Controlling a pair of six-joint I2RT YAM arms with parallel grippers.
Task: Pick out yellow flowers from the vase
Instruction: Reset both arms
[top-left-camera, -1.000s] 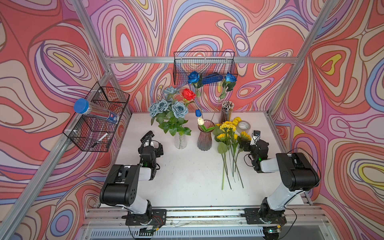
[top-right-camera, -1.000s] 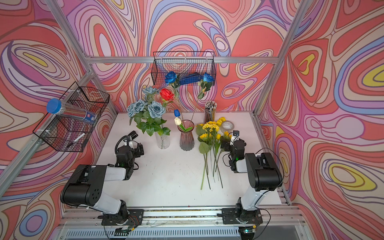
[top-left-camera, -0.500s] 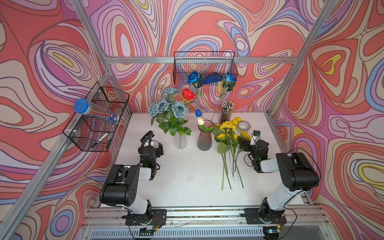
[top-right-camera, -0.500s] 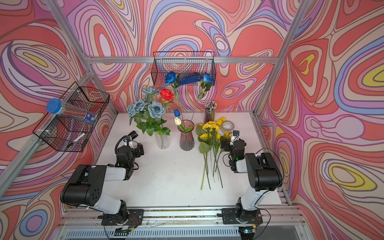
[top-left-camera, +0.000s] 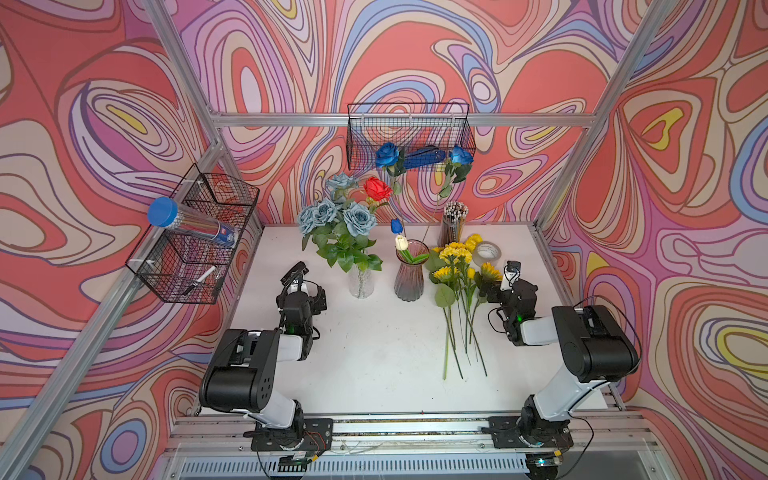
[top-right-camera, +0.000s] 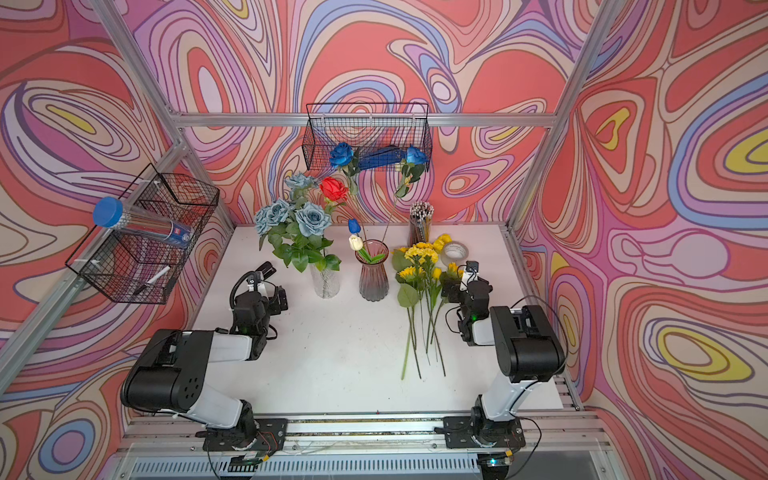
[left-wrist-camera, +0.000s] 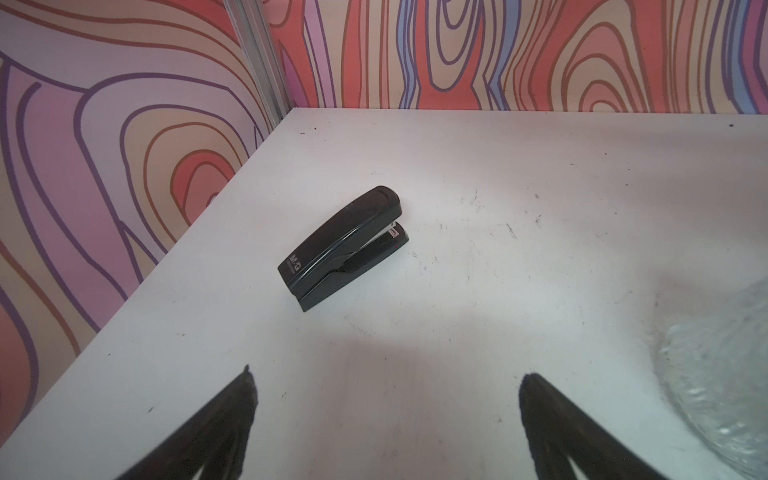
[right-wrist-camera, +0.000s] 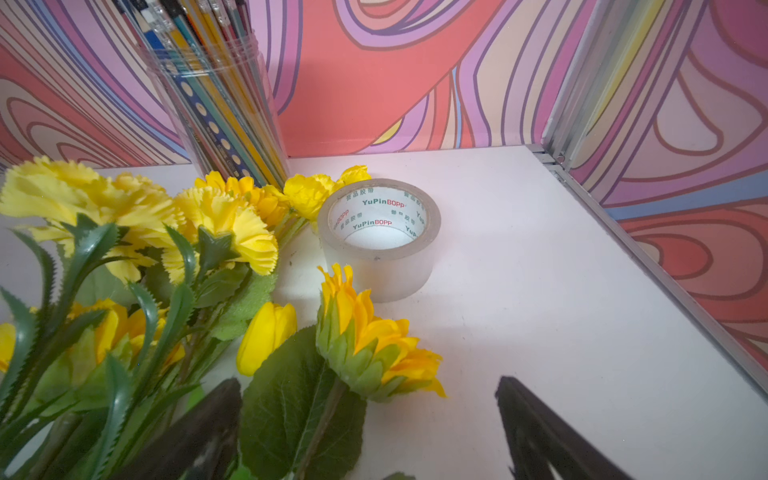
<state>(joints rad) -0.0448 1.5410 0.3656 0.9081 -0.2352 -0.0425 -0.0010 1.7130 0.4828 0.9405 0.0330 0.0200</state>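
Observation:
Several yellow flowers (top-left-camera: 457, 266) (top-right-camera: 419, 266) lie on the white table, blooms toward the back wall and green stems toward the front. They rest just right of the tinted ribbed vase (top-left-camera: 409, 276) (top-right-camera: 374, 276), which holds a white tulip (top-left-camera: 401, 242), a blue tulip and long-stemmed blue roses. In the right wrist view a sunflower (right-wrist-camera: 370, 336), a yellow tulip (right-wrist-camera: 266, 334) and carnations (right-wrist-camera: 220, 220) show. My right gripper (top-left-camera: 492, 291) (right-wrist-camera: 369, 381) is open beside the blooms, with the sunflower's stem and leaf between its fingers, ungripped. My left gripper (top-left-camera: 318, 297) (left-wrist-camera: 388, 372) is open over bare table.
A clear vase (top-left-camera: 360, 282) of grey-blue roses and a red rose stands left of the tinted one. A tape roll (right-wrist-camera: 378, 237) and a jar of pencils (right-wrist-camera: 220, 104) sit behind the blooms. A black stapler (left-wrist-camera: 343, 245) lies ahead of the left gripper. Wire baskets (top-left-camera: 409, 137) hang on the walls.

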